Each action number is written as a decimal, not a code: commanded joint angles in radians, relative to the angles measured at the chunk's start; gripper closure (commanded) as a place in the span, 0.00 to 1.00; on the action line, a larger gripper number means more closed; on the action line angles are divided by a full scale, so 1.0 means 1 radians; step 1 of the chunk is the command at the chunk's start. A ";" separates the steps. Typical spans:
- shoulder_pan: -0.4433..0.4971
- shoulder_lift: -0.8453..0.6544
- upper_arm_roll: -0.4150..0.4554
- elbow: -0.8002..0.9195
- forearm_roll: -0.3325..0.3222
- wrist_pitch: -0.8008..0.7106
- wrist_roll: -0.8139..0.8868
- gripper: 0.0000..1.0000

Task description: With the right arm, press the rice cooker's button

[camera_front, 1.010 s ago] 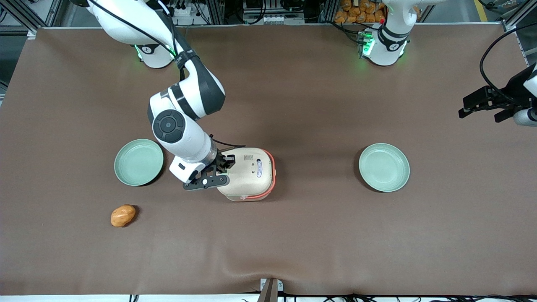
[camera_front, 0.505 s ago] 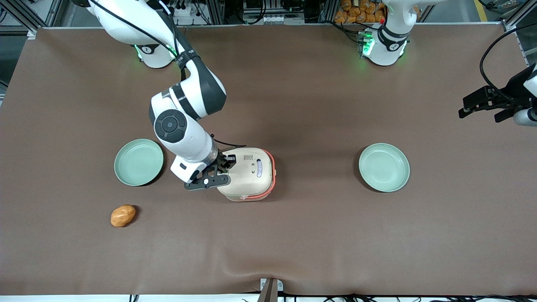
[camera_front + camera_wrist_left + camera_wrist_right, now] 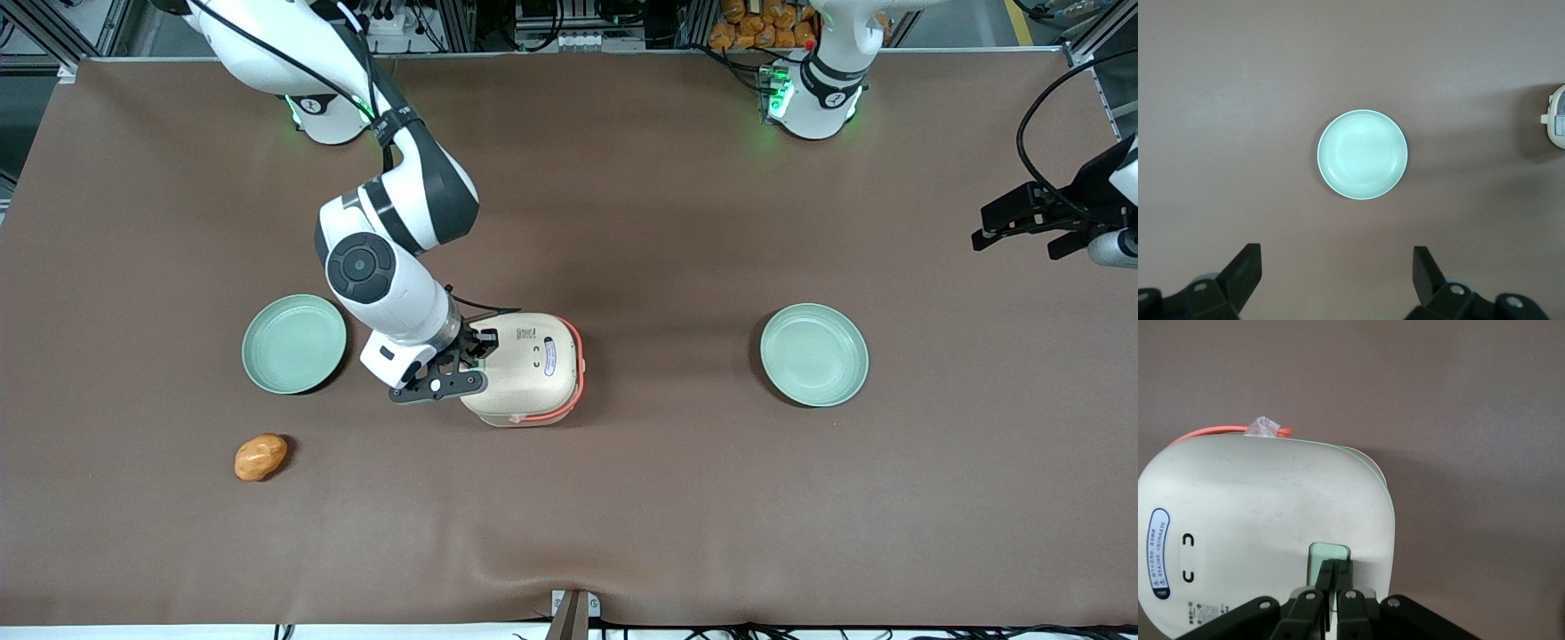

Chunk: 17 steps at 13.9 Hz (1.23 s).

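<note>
Touching button (image 3: 1329, 553): closed claw (image 3: 1331, 577) tips.

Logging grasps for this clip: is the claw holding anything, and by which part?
Nothing is held. The claw is shut, its tips on the button of the rice cooker.

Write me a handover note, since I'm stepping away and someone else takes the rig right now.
Gripper: shut, fingertips on the button at the edge of the rice cooker lid.
Rice cooker: mid-table between two green plates; lid closed. An orange bun-like item lies nearer the front camera.
Done: approach and contact.
Left: whether the press has registered cannot be told; confirm, then lift away.
</note>
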 commanded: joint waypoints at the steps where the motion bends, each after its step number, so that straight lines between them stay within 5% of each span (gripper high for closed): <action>1: 0.036 0.057 -0.004 0.022 0.012 0.039 -0.002 0.94; 10: 0.033 0.043 -0.008 0.042 0.015 0.024 -0.001 0.87; 15: 0.022 -0.005 -0.008 0.134 0.021 -0.152 0.008 0.60; 17: 0.016 -0.059 -0.007 0.140 0.019 -0.212 0.008 0.35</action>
